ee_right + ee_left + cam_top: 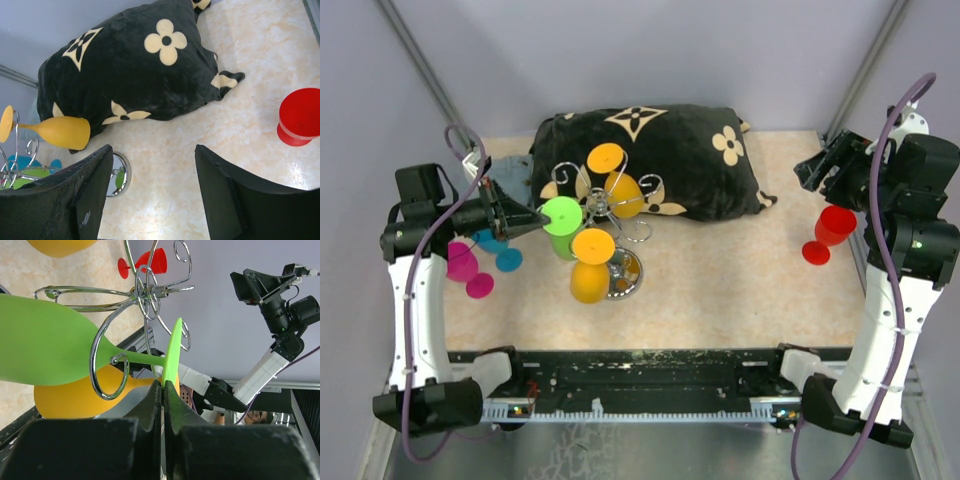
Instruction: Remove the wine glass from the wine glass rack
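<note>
Green wine glass (45, 340) | foot pinched by left gripper (162, 385) | left wrist and top external

- The rack (603, 205) stood mid-table in front of a black pillow (670, 150).
- A green glass (560, 216) and two orange glasses (586, 282) hung from it.
- The left gripper (532, 220), pinched to a point, touched the green glass's foot.
- A red glass (832, 228) stood upright near the right gripper (817, 172).
- A pink glass (460, 262) and a teal glass (506, 260) stood by the left arm.

Bright, even light. Soft shadows on bench (740, 290). Shine on rack (152, 290) wire. Left gripper (163, 386) blurry up close.
</note>
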{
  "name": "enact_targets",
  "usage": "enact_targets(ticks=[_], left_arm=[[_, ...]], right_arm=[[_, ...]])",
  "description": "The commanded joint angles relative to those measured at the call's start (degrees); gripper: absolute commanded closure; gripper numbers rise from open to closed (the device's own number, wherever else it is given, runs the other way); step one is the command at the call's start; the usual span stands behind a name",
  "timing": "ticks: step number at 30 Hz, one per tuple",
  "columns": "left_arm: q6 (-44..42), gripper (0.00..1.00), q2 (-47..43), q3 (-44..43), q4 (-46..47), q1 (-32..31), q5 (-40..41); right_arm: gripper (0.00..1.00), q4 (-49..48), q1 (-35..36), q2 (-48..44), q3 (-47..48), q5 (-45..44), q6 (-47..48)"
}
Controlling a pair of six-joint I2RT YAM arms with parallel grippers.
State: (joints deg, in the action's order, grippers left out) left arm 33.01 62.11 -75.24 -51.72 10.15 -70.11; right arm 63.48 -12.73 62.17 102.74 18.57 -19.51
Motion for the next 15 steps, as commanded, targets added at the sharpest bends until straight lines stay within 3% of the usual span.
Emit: enact_targets(ticks=[1,15], left_arm=[[-2.63,1.00,-2.09,-0.23,-2.04,-0.40,-0.75],[-6.85,1.00,-9.89,1.23,-9.17,2.53,7.84]], right_arm=[[0.33,-1.97,0.88,-1.44,0.01,0.40,0.82],[0.33,-2.22,0.97,-1.18,-0.19,0.57,0.96]])
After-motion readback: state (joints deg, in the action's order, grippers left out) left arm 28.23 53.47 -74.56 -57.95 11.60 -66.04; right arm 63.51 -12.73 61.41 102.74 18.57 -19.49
